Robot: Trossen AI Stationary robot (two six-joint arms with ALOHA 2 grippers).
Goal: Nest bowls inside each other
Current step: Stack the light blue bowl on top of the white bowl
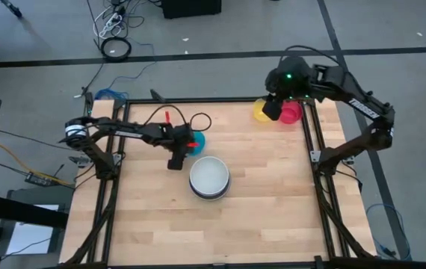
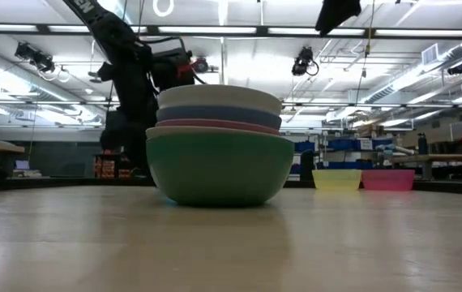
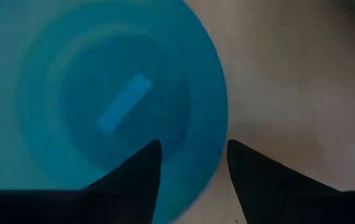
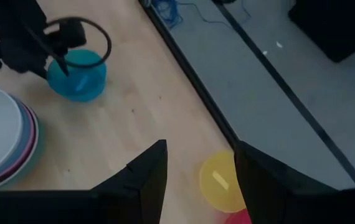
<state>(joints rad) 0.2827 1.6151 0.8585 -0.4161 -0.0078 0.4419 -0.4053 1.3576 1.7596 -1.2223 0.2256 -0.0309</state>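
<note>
from above, the left gripper (image 1: 176, 158) hung over the near edge of the cyan bowl (image 1: 197, 140), the arm hiding most of that bowl. just beside it sat the stack of bowls (image 1: 210, 177), its white top showing with a bit of blue rim below. the right gripper (image 1: 272, 109) hovered at the far right corner of the table (image 1: 265, 202), covering part of the yellow bowl (image 1: 261, 111) and the pink bowl (image 1: 293, 113).

at table height, the stack (image 2: 219, 146) showed green, pink, blue and white layers; whether more lay inside could not be told. the cyan bowl was hidden behind it.

from the left wrist, the jaws stood spread astride the cyan bowl's (image 3: 103, 93) rim, not pinching.

from the right wrist, the jaws stood spread and empty above the yellow bowl (image 4: 218, 182); the pink bowl was cut off.
</note>
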